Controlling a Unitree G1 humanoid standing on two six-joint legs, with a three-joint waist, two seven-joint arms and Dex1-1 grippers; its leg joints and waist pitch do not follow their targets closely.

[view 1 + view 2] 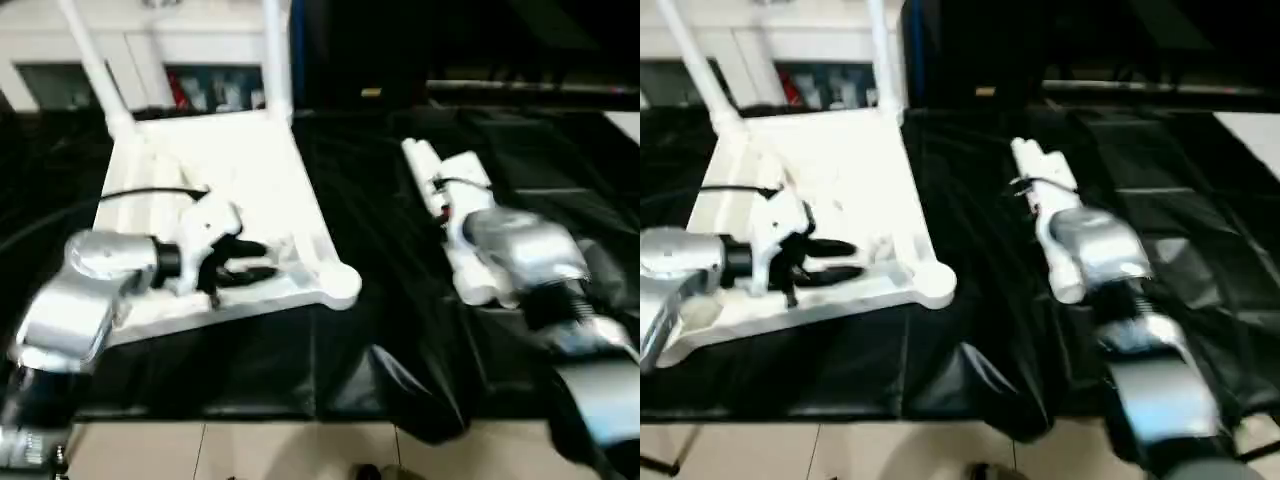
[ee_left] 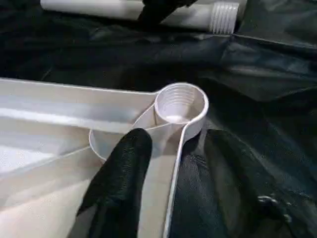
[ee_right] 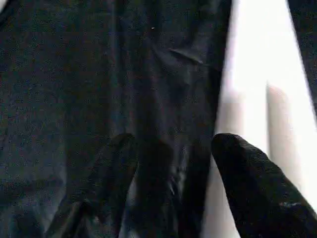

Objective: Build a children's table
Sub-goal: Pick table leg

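The children's table top (image 1: pixel 225 160) lies upside down on the black-covered surface, ribbed side up. Two white legs (image 1: pixel 277 60) stand upright in its far corner sockets. My left gripper (image 1: pixel 252 260) is open over the near right part of the top. Its fingers (image 2: pixel 121 168) straddle the rim just behind the empty threaded corner socket (image 2: pixel 178 103), one inside the top and one over the black cloth. A loose white leg (image 1: pixel 432 180) lies to the right with my right forearm (image 1: pixel 515 245) over it. My right gripper (image 3: pixel 173 146) is open above the cloth, and that leg (image 3: pixel 252 99) lies beside one finger.
A black sheet (image 1: pixel 390 330) with creases covers the work surface, and its near edge drops to a tiled floor (image 1: pixel 250 450). A white cabinet (image 1: pixel 150 60) stands behind the table top. The loose leg's threaded end (image 2: pixel 224 14) points toward the near edge of the work surface.
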